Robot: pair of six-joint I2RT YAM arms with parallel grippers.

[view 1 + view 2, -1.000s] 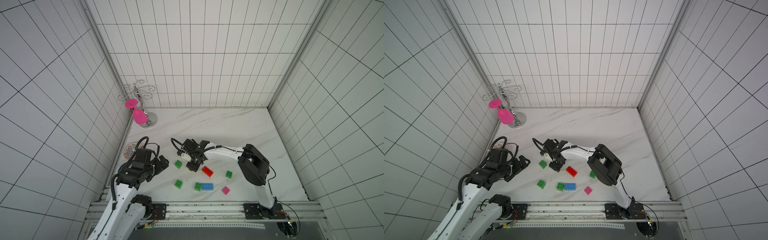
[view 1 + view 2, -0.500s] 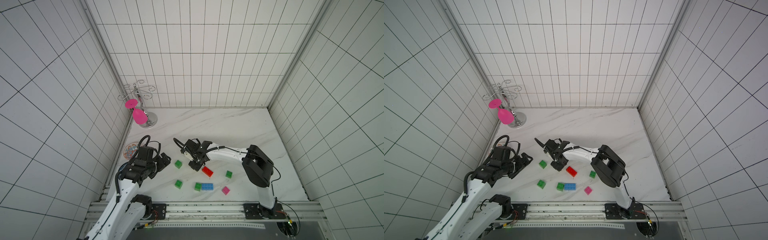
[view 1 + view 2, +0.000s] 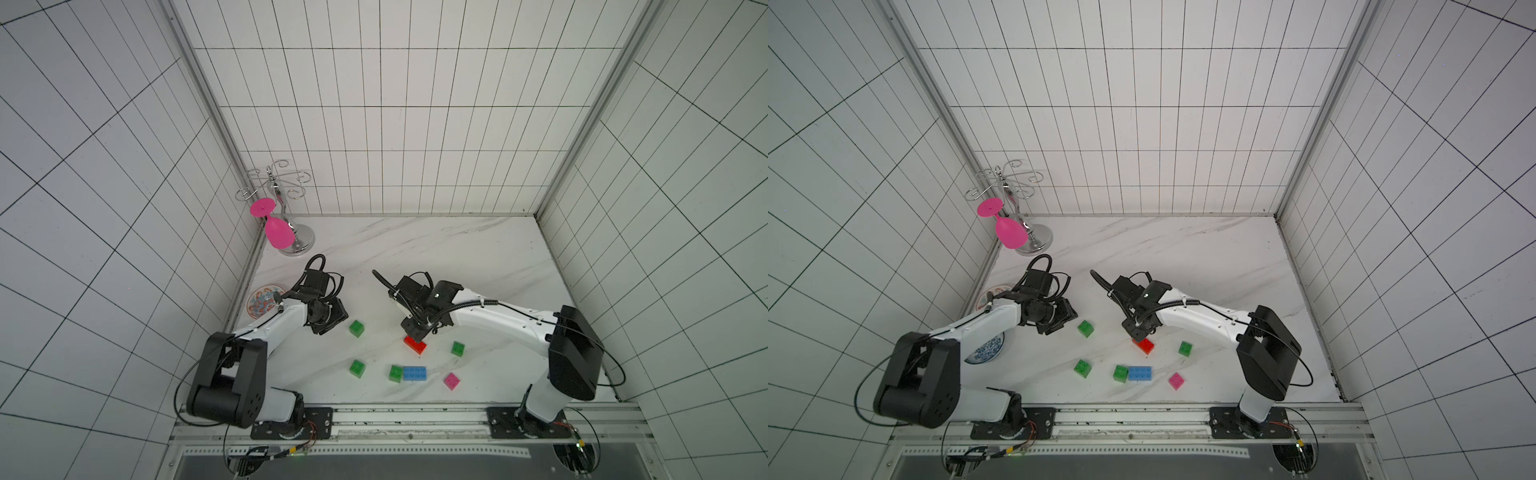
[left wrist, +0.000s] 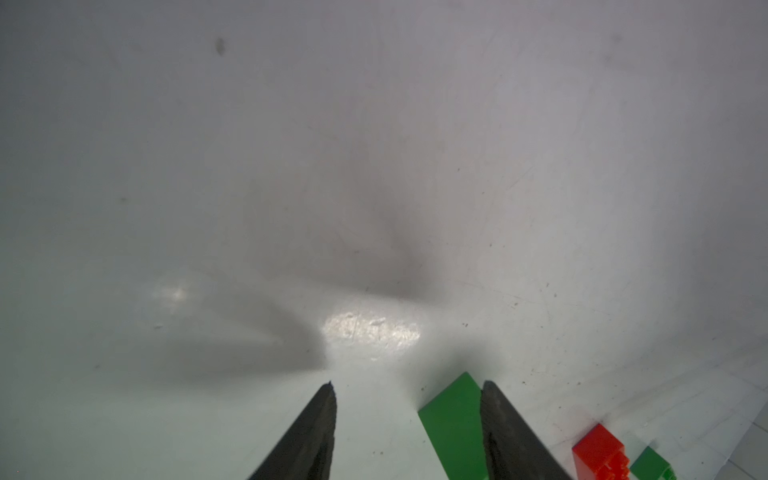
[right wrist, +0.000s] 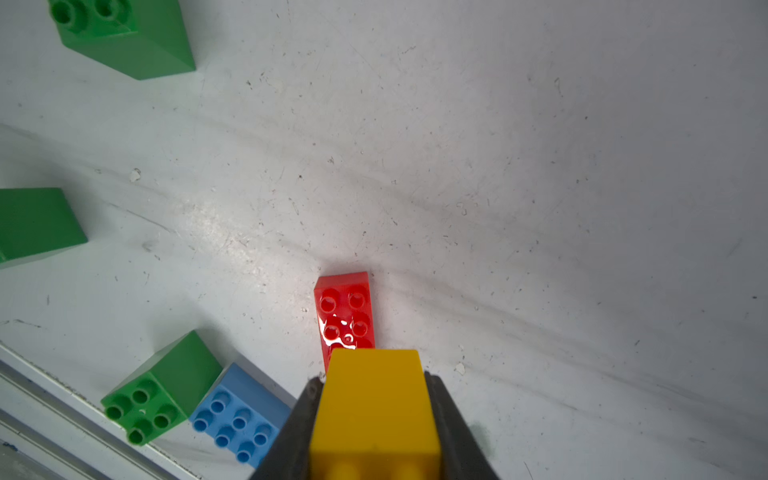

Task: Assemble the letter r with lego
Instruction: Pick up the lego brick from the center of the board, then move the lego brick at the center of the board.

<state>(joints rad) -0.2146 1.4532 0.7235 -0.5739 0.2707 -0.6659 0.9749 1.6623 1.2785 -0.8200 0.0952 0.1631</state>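
My right gripper (image 5: 372, 380) is shut on a yellow lego brick (image 5: 374, 407), held just above one end of the red brick (image 5: 345, 307) lying on the table; in both top views it hangs over that red brick (image 3: 415, 344) (image 3: 1144, 345). My left gripper (image 4: 408, 384) stands open low over the table. A green brick (image 4: 453, 419) lies just right of the left gripper (image 3: 332, 322). A blue brick (image 3: 414, 373) touches another green brick (image 3: 396, 372).
Further loose bricks are a green brick (image 3: 357, 368), a green brick (image 3: 457, 348) and a pink brick (image 3: 451, 380). At back left a chrome rack (image 3: 299, 245) holds a pink glass (image 3: 277, 235). A patterned plate (image 3: 264, 295) lies by the left wall.
The left arm has reached right to the green brick and its jaws have narrowed. The right gripper has carried the yellow brick right and nearer, over the red brick.
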